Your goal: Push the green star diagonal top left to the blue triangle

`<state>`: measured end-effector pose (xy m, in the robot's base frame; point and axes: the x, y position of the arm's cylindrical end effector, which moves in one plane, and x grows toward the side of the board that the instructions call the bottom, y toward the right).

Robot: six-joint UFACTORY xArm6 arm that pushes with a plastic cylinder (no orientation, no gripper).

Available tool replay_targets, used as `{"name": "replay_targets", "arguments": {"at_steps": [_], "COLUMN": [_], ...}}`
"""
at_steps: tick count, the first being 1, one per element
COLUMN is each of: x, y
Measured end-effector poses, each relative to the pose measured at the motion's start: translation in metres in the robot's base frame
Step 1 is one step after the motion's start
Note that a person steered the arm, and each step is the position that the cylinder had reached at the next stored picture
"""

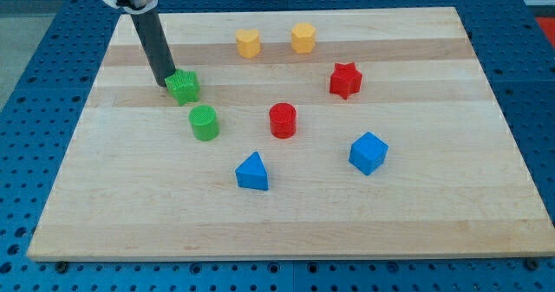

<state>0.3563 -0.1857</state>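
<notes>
My tip (165, 84) sits at the view's left side of the green star (184, 86), touching or just short of it; the arm ends in a bare rod, so there are no fingers to be open or closed. The star lies in the upper left part of the wooden board (416, 223), just above the green cylinder (204, 122) and up-left of the blue triangle (252, 171), well apart from it. Elsewhere I see a red cylinder (283, 120), a red star (345, 80), a blue cube (368, 152), and two yellow blocks (248, 43) (303, 37) near the top edge.
</notes>
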Motion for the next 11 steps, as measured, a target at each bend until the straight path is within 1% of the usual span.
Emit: {"name": "replay_targets", "arguments": {"at_steps": [1, 2, 3, 4, 6, 8, 9, 11], "x": [-0.004, -0.025, -0.032, -0.032, -0.020, -0.015, 0.004, 0.050], "y": [0.006, 0.025, 0.055, 0.072, 0.070, 0.031, 0.019, 0.018]}}
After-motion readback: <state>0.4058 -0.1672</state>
